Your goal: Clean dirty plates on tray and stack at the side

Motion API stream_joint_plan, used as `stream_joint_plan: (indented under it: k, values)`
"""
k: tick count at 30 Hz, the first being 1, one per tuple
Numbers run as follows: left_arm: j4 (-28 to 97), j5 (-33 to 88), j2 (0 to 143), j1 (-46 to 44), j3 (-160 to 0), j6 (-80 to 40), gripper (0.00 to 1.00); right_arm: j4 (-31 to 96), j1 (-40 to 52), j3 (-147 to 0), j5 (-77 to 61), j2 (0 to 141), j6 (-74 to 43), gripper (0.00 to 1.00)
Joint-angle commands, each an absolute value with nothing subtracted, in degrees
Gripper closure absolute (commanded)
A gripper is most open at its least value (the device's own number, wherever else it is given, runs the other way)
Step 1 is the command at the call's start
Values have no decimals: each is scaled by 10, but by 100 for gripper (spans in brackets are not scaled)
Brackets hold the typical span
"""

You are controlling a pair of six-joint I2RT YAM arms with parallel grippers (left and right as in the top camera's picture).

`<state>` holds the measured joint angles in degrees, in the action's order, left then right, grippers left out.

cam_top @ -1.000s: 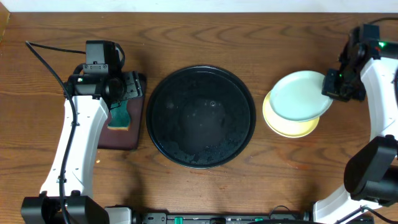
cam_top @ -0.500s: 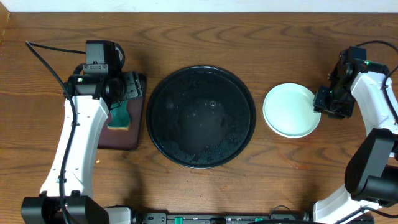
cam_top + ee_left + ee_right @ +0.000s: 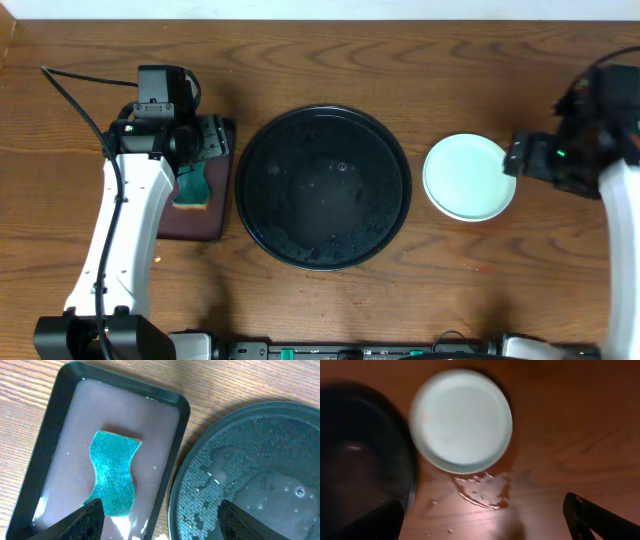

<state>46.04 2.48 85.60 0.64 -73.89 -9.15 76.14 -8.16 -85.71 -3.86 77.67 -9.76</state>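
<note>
The round black tray [image 3: 322,187] lies mid-table, wet, with no plate on it; its beaded surface fills the right of the left wrist view [image 3: 260,470]. To its right on the wood sits a pale mint plate [image 3: 469,177], seen from above in the right wrist view [image 3: 461,420] with faint red smears; anything under it is hidden. My right gripper [image 3: 528,158] hovers just right of that plate, open and empty [image 3: 485,525]. My left gripper [image 3: 205,140] hangs open over the brown tray's right edge [image 3: 162,525], holding nothing.
A teal sponge [image 3: 114,472] lies in the dark brown rectangular tray [image 3: 195,222] left of the black tray. A puddle of water [image 3: 482,487] spreads on the wood beside the mint plate.
The right gripper set the mint plate down squarely over the yellow one, opened, and rose. The left arm has not moved.
</note>
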Motion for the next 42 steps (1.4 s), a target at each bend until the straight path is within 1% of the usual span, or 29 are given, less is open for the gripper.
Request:
stream_joint_plan:
  k: [1, 6, 11, 16, 18, 20, 23, 30, 32, 37, 42]
  values:
    - [460, 24, 858, 8, -744, -90, 27, 768, -77, -866, -79, 689, -94, 1]
    - [460, 24, 858, 8, -744, -91, 27, 769, -78, -866, -26, 582, -65, 1]
    - [460, 24, 858, 8, -744, -91, 27, 769, -78, -865, 3, 493, -66, 1]
    - [460, 24, 858, 8, -744, -90, 27, 767, -78, -860, 18, 446, -65, 1]
    - [460, 24, 858, 8, -744, -91, 27, 745, -78, -838, 26, 433, -65, 1]
    - [460, 24, 858, 8, -744, -91, 27, 696, -81, -794, 32, 411, -57, 1]
    - [460, 24, 858, 8, -744, -91, 27, 590, -76, -686, 29, 366, -41, 1]
    - [460, 24, 858, 8, -744, -90, 27, 307, -68, -378, -43, 239, -42, 1]
    - [460, 24, 858, 8, -744, -90, 27, 244, -59, -305, -50, 204, -42, 1]
    - [460, 24, 858, 8, -744, -90, 27, 125, -18, -164, -31, 118, -42, 1]
    - [460, 24, 858, 8, -744, -91, 27, 51, -6, -73, -20, 65, -42, 1]
